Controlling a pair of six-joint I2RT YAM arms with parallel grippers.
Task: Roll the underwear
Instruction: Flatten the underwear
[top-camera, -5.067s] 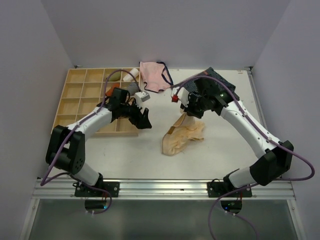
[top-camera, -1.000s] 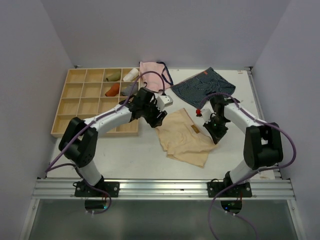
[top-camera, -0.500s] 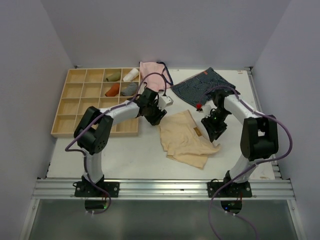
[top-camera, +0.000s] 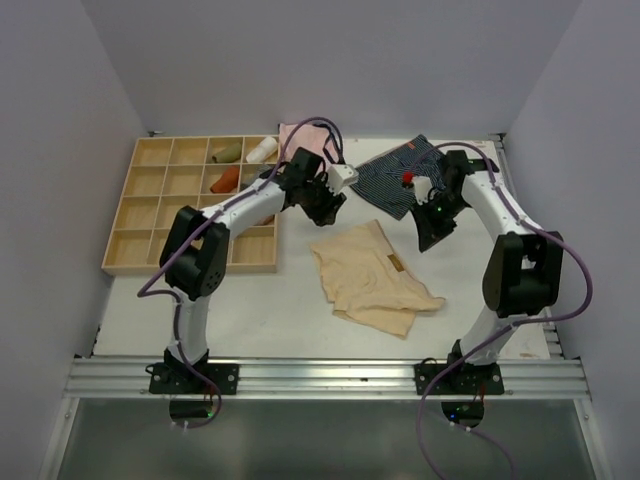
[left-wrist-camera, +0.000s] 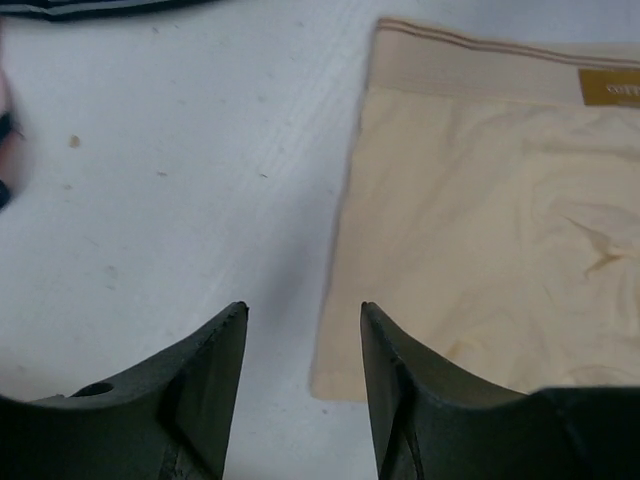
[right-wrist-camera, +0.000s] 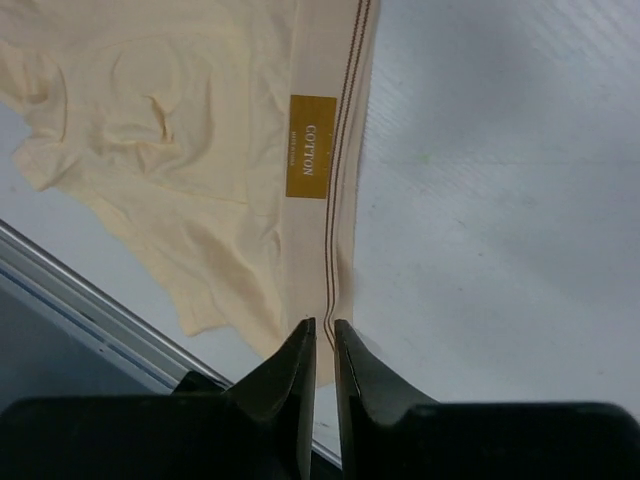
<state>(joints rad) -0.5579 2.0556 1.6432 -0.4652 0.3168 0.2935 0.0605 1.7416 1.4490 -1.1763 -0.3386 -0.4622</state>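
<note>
The pale peach-beige underwear (top-camera: 368, 278) lies spread flat on the white table, waistband toward the far side, with a small brown label (top-camera: 395, 263). My left gripper (top-camera: 328, 207) hangs open and empty just beyond its far left corner. In the left wrist view my left gripper (left-wrist-camera: 303, 318) is above bare table, with the underwear (left-wrist-camera: 490, 230) to its right. My right gripper (top-camera: 424, 238) is shut and empty, off the waistband's right end. In the right wrist view my right gripper (right-wrist-camera: 324, 328) hovers above the waistband of the underwear (right-wrist-camera: 180, 150), whose label (right-wrist-camera: 311, 147) shows.
A wooden compartment tray (top-camera: 150, 215) stands at the left and holds several rolled cloths (top-camera: 225, 153). A pink pair (top-camera: 298, 138) and a navy striped pair (top-camera: 395, 178) with a red tag (top-camera: 407, 179) lie at the back. The table's metal front rail (right-wrist-camera: 80, 300) shows.
The underwear went from hanging bunched in my right gripper to lying spread flat. Both grippers have drawn back from it toward the far side.
</note>
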